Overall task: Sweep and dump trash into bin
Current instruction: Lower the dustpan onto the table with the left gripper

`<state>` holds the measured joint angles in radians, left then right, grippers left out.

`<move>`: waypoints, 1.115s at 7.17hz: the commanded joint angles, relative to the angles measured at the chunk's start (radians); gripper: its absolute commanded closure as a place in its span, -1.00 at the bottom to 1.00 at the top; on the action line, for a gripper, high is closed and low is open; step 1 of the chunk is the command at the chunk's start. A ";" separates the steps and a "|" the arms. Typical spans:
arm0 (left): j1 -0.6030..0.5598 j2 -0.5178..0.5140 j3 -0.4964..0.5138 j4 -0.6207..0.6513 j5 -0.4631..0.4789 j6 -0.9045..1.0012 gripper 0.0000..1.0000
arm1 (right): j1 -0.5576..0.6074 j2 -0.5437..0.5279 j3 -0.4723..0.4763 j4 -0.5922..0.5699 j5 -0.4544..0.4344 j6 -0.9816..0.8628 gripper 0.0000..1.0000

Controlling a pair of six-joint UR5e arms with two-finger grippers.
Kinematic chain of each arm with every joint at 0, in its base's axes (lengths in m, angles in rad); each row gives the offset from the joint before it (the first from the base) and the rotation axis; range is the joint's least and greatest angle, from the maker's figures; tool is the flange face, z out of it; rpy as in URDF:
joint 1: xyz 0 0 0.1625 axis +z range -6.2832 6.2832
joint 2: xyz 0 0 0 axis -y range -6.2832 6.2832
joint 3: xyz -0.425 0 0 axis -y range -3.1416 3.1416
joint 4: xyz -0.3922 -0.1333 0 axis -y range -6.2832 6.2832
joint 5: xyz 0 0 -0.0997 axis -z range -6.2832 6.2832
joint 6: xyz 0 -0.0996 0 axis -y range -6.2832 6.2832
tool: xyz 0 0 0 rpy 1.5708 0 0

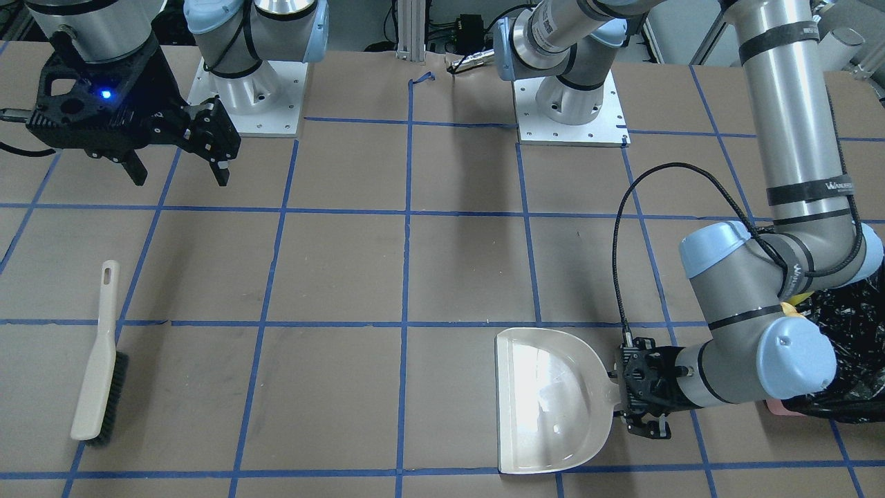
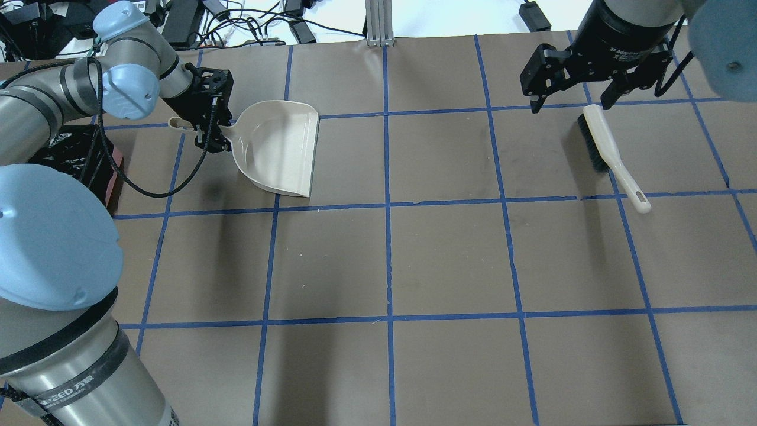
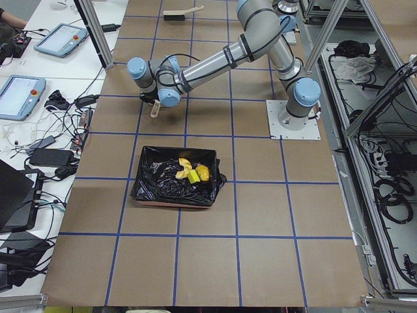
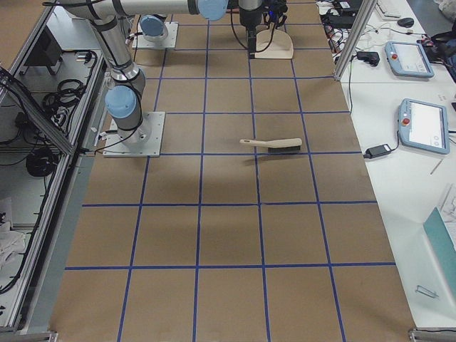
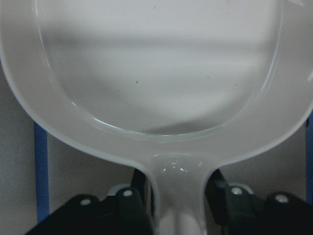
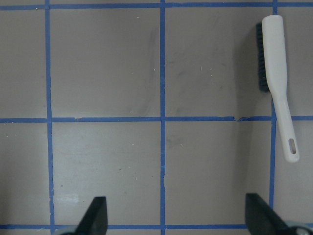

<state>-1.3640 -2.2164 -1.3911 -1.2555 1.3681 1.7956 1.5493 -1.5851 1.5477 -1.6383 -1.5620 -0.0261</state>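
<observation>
The pink bin (image 3: 174, 201), lined with a black bag, holds the trash (image 3: 190, 173), seen as yellow and tan pieces lying together. The bin also shows at the edge of the front view (image 1: 849, 325) and of the overhead view (image 2: 71, 151). My left gripper (image 2: 208, 121) is opening around the handle of the beige dustpan (image 2: 278, 148), which is empty and rests on the table; the left wrist view (image 5: 178, 215) shows the fingers on both sides of the handle. My right gripper (image 2: 571, 105) is open and empty, held above the table near the brush's handle end.
A beige brush (image 2: 610, 151) with black bristles lies flat on the table on my right side and shows in the right wrist view (image 6: 275, 73). The brown paper table cover carries a grid of blue tape lines (image 2: 387, 207). Both arm bases stand at the table's back edge.
</observation>
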 commanded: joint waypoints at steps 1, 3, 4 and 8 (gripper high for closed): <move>-0.001 0.029 0.001 -0.010 0.012 0.002 -1.00 | 0.000 -0.001 0.000 0.000 0.000 0.000 -1.00; -0.001 0.041 0.007 -0.007 0.005 -0.021 -1.00 | 0.000 -0.001 0.000 0.000 -0.001 0.000 -1.00; -0.013 0.061 0.009 -0.005 0.011 -0.047 -1.00 | 0.000 -0.003 0.000 0.002 -0.001 0.000 -1.00; -0.020 0.084 0.004 -0.001 0.035 -0.048 -1.00 | 0.000 -0.003 0.000 0.000 -0.001 0.000 -1.00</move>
<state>-1.3844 -2.1335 -1.3857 -1.2600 1.3884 1.7476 1.5493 -1.5876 1.5478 -1.6379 -1.5631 -0.0261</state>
